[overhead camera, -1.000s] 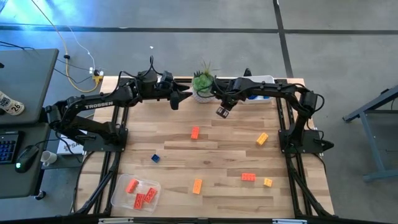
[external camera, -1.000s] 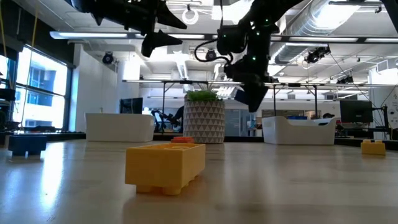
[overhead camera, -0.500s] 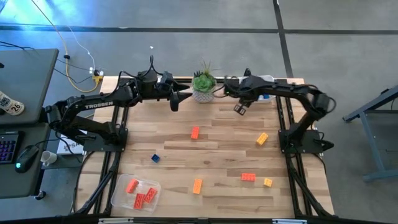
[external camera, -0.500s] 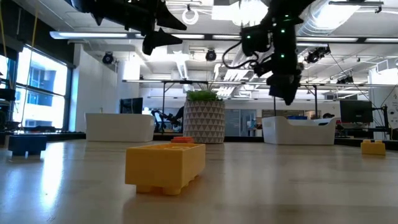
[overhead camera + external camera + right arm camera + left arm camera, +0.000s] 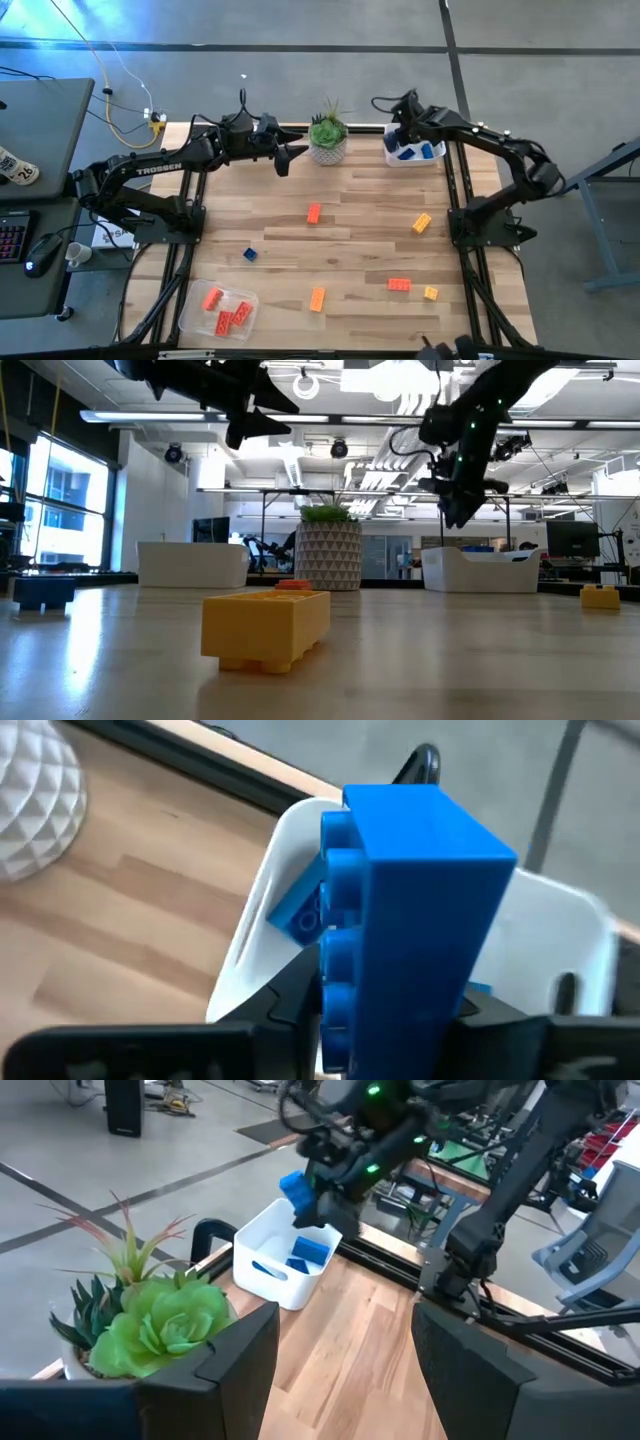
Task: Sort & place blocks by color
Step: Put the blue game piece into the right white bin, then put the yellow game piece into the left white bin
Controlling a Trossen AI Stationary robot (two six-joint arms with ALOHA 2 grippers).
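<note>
My right gripper [image 5: 398,133] hangs above the white tray [image 5: 436,158] at the far right, shut on a blue studded block [image 5: 420,890]; that tray holds other blue blocks [image 5: 310,1252]. My left gripper [image 5: 291,157] waits open in the air left of the potted plant [image 5: 327,137]. Loose blocks lie flat on the table: a red-orange one [image 5: 313,213], a yellow-orange one [image 5: 421,223], a small blue one [image 5: 249,255], another yellow-orange one [image 5: 317,298], a red one [image 5: 399,285] and a yellow one [image 5: 430,293]. My right gripper pinches the blue block between its two fingers [image 5: 290,1005], which sit on its lower end [image 5: 400,990]. The block sticks out past the fingers with its studs to one side. It is lifted clear, above the white tray's near-left part [image 5: 262,935].
A clear tray [image 5: 200,320] at the near left corner holds red-orange blocks [image 5: 228,317]. The potted plant stands at the far edge between the two grippers. A second white tray [image 5: 193,564] shows in the low view. Bare wood lies in the table's middle.
My right gripper has carried the blue block from beside the potted plant toward the table's right and far edge, and now stands above the white tray. It has stayed shut on the block. The left arm has kept still.
</note>
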